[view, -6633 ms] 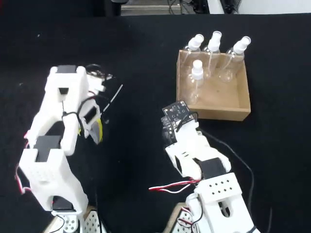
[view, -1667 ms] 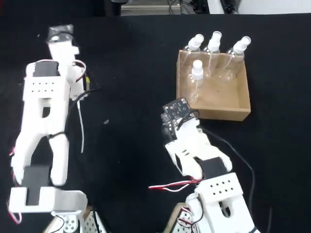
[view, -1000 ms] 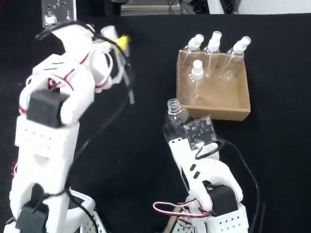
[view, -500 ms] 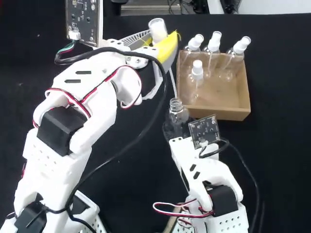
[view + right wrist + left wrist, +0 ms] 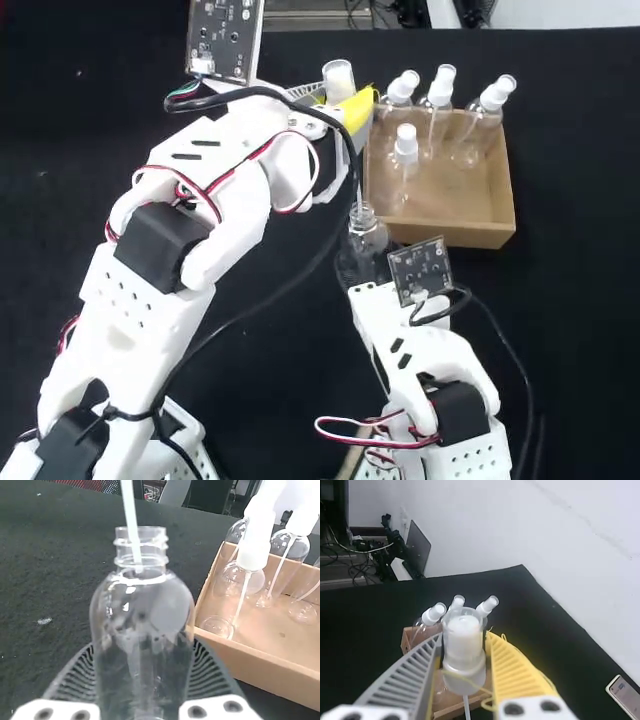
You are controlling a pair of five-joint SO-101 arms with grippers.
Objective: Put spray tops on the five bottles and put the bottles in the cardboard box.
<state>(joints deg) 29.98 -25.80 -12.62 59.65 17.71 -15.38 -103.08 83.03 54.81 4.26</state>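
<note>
left claw [image 5: 464, 639] around spray top [image 5: 463, 652]

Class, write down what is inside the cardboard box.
Four bottles with spray tops stand in the box, three along the far wall, one nearer. The left gripper hides a little of one far corner.

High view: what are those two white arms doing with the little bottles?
The right gripper holds an open bottle upright beside the box. The left gripper holds a spray top above it, with the top's tube reaching into the bottle's neck. The top is not yet seated. Four capped bottles stand in the box.
</note>
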